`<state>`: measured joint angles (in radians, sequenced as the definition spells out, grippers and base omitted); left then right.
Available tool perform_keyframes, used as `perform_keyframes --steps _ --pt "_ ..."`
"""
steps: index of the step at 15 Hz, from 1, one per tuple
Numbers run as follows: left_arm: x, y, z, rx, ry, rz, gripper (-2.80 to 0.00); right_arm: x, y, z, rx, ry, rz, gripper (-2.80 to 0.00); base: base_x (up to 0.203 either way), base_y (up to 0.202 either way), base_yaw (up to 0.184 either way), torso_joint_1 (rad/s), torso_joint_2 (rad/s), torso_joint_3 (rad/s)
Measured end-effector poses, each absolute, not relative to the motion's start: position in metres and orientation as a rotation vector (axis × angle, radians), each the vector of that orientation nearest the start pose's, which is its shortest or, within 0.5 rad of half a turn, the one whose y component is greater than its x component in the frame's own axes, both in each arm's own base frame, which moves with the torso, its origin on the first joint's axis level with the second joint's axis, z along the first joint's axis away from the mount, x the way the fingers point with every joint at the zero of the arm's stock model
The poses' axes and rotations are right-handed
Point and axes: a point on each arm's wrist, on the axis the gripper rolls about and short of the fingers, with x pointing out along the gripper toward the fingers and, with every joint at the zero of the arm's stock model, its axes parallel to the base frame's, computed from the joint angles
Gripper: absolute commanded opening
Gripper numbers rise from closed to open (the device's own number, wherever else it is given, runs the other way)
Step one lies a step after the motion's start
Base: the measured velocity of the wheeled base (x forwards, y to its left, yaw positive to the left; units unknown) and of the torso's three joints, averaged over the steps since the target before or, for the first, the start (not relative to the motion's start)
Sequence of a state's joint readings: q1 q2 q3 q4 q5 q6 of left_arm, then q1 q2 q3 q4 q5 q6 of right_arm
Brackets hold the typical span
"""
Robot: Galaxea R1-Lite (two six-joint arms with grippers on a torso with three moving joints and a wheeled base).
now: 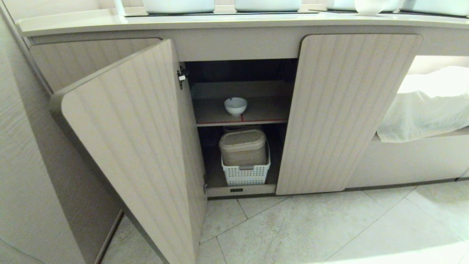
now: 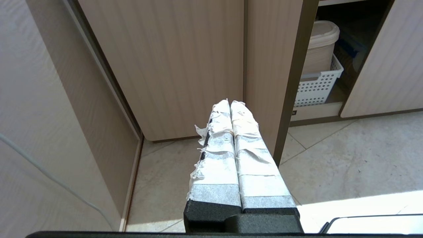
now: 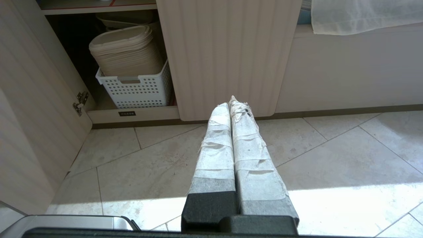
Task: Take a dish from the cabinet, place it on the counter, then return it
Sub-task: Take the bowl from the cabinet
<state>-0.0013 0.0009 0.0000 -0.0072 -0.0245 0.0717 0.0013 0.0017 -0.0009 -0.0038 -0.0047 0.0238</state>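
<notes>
The dish (image 1: 235,106), a small white bowl, stands upright on the cabinet's (image 1: 340,110) upper shelf, just behind the shelf's red-lined front edge, in the dark opening between the swung-open left door (image 1: 135,146) and the shut right door. The counter (image 1: 234,21) runs along the top of the head view. Neither arm shows in the head view. My left gripper (image 2: 230,103) hangs shut and empty over the floor, in front of the open door. My right gripper (image 3: 229,104) is shut and empty too, low over the tiles before the shut door.
A lidded beige container (image 1: 243,146) sits in a white perforated basket (image 1: 245,175) on the cabinet floor below the shelf. White vessels (image 1: 178,5) line the back of the counter. A white cloth (image 1: 428,106) lies in the open niche to the right. Pale tiled floor (image 1: 329,231) lies in front.
</notes>
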Motion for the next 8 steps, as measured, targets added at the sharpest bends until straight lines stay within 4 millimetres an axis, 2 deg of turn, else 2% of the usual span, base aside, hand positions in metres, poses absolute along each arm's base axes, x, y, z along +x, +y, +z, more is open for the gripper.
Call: perform_keyframes --steps 8 --pt "-0.0227 -0.0006 0.0762 0.072 -0.007 -0.027 -2.80 -0.0227 -0.0001 0.0762 0.023 -0.003 -0.003 -2.80 0.000 0.000 0.000 0.000 0.00 0.000"
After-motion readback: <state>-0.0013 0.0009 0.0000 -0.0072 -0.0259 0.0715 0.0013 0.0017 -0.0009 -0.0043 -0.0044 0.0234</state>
